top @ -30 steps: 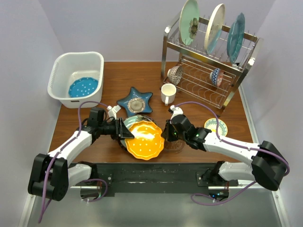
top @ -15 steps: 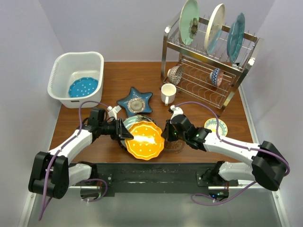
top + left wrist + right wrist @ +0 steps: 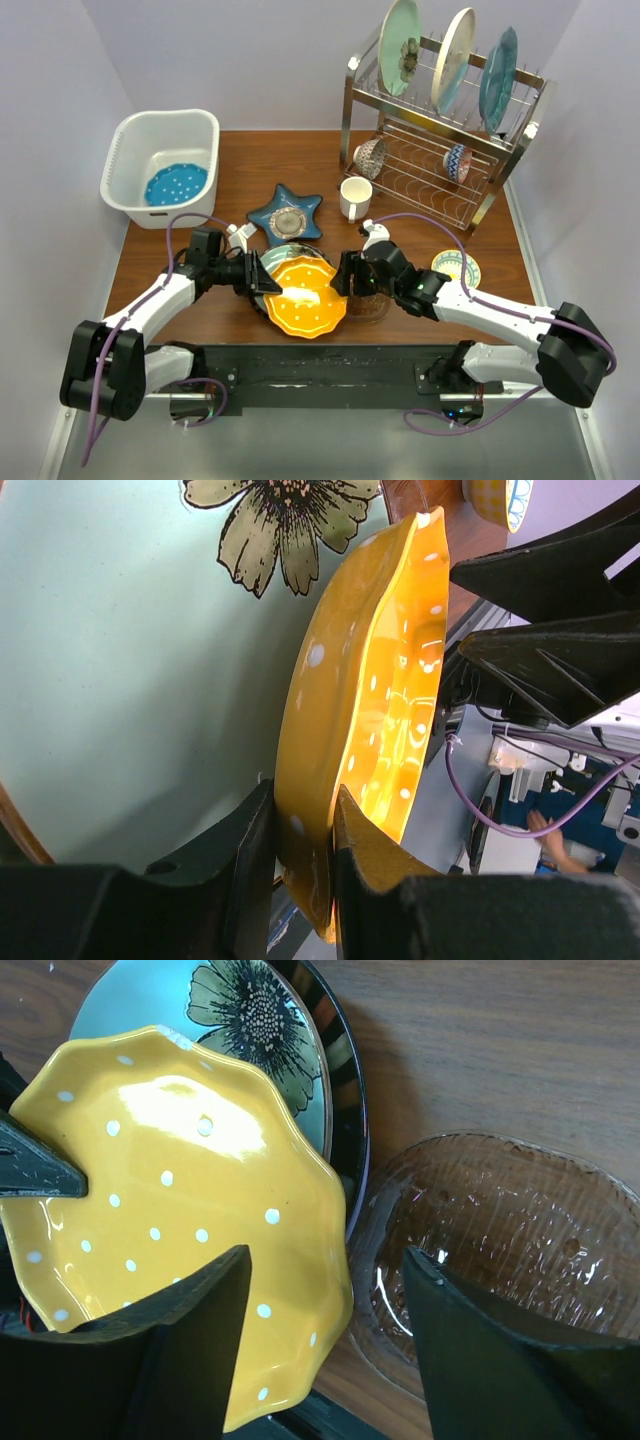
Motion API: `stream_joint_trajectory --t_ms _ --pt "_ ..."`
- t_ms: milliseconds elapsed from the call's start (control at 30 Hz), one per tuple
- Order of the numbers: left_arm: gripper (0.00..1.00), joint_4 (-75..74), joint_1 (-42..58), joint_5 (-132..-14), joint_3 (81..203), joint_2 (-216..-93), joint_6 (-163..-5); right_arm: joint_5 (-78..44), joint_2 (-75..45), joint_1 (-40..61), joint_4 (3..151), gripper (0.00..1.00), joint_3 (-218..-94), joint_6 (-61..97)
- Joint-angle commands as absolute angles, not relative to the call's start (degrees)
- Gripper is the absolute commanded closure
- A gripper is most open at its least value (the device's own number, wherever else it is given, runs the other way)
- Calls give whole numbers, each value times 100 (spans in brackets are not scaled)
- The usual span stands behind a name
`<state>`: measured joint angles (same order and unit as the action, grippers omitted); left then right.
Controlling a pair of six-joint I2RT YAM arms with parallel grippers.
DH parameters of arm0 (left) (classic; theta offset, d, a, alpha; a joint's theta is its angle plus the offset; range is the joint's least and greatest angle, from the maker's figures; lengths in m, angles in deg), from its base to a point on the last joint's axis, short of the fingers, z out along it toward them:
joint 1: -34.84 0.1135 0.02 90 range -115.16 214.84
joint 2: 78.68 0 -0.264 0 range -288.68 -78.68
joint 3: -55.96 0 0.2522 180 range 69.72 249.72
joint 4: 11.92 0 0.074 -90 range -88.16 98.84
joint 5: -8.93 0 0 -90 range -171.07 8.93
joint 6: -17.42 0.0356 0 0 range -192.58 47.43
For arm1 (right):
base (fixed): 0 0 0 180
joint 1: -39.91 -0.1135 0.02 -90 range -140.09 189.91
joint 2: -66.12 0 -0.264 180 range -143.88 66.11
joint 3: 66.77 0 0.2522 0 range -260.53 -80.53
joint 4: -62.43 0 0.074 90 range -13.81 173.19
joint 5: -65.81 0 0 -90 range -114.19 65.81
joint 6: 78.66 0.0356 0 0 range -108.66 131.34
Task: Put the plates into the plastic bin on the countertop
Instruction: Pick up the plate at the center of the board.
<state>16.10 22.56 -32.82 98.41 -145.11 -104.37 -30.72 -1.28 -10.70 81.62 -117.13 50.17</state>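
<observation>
Orange plate [image 3: 380,700] in left pincer [image 3: 300,825]

White arms [image 3: 160,303] with black joints [image 3: 100,368], black claws [image 3: 268,283] and looping purple cables [image 3: 190,221].

Plain pale lavender-grey walls close in the scene: a back wall [image 3: 280,60] at 12 o'clock and side walls at 9 o'clock [image 3: 50,150] and 3 o'clock [image 3: 595,120]. Between them lies the reddish-brown wood-grain surface [image 3: 290,160]. A black mounting strip [image 3: 320,365] and a grey panel [image 3: 330,440] run along 6 o'clock. The light is soft and even, and the shadows are faint.
</observation>
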Motion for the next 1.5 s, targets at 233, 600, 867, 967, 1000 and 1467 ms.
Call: stream_joint_trajectory --t_ms 233,600,867,967,1000,1467 --pt "100 818 2200 -2719 9978 -14302 -10904 -3219 63 -1080 8076 18 -11744 5002" --pt "100 395 2201 -2578 9978 -14231 -11265 -3228 679 -1089 7865 9 -11481 4993" --pt "100 307 2201 -2701 10153 -14275 -11388 -3219 837 -1080 7856 1 -11393 4940" --pt "100 438 2209 -2850 10311 -14336 -11318 -3193 881 -1080 7882 1 -11393 4896" --pt "100 491 2209 -2877 10364 -14363 -11240 -3201 890 -1080 7909 1 -11393 4887" --pt "100 720 2218 -3097 11208 -14846 -11142 -3228 1031 -1080 7944 1 -11322 4914"
